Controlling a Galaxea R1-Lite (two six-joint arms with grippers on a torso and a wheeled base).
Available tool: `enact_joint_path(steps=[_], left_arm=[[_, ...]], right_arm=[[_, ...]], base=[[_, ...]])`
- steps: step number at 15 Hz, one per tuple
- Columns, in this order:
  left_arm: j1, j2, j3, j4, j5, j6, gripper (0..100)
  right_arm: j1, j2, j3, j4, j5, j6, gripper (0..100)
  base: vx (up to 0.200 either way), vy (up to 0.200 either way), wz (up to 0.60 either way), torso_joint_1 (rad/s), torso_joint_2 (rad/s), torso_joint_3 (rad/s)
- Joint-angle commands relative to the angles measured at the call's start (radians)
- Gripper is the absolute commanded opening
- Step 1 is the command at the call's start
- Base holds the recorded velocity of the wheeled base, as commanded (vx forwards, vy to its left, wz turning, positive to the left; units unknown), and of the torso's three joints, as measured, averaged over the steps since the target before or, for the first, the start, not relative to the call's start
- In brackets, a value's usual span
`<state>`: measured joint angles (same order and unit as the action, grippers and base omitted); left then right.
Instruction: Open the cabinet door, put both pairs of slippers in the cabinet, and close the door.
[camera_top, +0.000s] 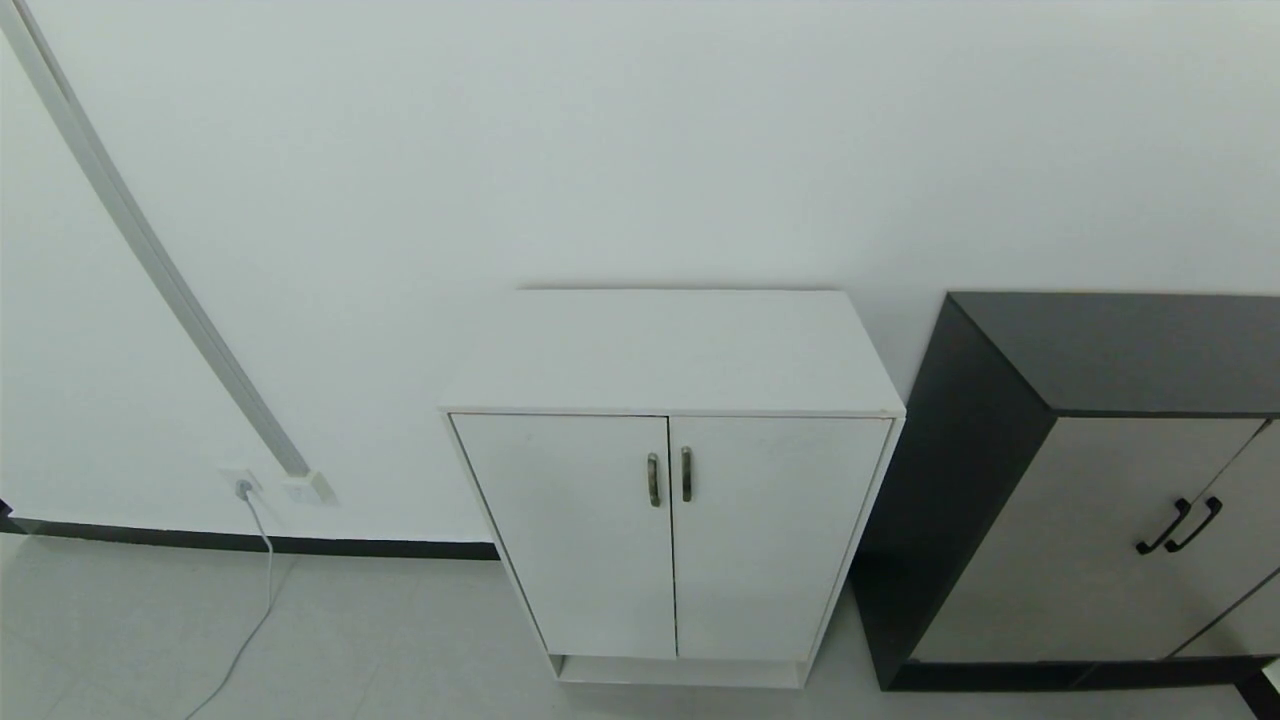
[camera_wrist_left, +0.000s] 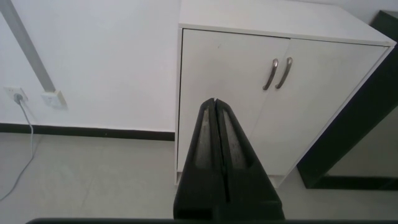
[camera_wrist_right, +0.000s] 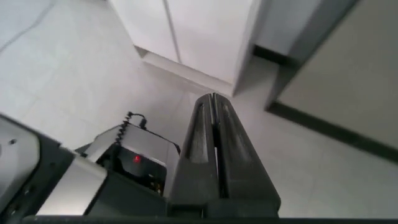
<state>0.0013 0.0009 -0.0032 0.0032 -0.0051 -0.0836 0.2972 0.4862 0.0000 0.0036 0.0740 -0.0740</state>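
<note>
Against the wall (camera_top: 600, 150), white cabinet (camera_top: 672, 490), doors (camera_top: 575, 535) shut

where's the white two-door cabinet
In the head view the white two-door cabinet stands centre against the wall, doors shut, with the black-sided cabinet on its right.

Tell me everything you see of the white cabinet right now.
The white cabinet is a smooth, flat-topped box. Its two doors are shut, slim vertical metal-looking handles side by side at the centre seam, an open recess beneath. It stands upright on the floor against the wall, a dark cabinet close on the robot's right.
</note>
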Motion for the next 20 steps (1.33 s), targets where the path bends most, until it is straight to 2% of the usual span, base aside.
enact_joint_path(steps=[1, 6, 9, 16, 20], left_arm=[[0.0, 0.001, 0.0, 0.0, 0.001, -0.001, 0], [0.0, 0.001, 0.0, 0.0, -0.001, -0.001, 0], [0.0, 0.001, 0.0, 0.0, -0.001, -0.001, 0], [0.0, 0.001, 0.0, 0.0, -0.001, -0.001, 0], [0.0, 0.001, 0.0, 0.0, -0.001, 0.001, 0]], right_arm=[[0.042, -0.066, 0.0, -0.001, 0.004, -0.004, 0], [-0.148, -0.258, 0.0, -0.001, -0.002, -0.006, 0], [-0.23, -0.348, 0.0, -0.001, -0.002, -0.004, 0], [-0.296, -0.485, 0.0, -0.001, -0.003, 0.019, 0], [-0.296, -0.486, 0.0, -0.01, -0.065, 0.106, 0]], base=[[0.0, 0.0, 0.0, 0.0, 0.0, 0.0], [0.0, 0.0, 0.0, 0.0, 0.0, 0.0], [0.0, 0.0, 0.0, 0.0, 0.0, 0.0], [0.0, 0.0, 0.0, 0.0, 0.0, 0.0], [0.0, 0.0, 0.0, 0.0, 0.0, 0.0]])
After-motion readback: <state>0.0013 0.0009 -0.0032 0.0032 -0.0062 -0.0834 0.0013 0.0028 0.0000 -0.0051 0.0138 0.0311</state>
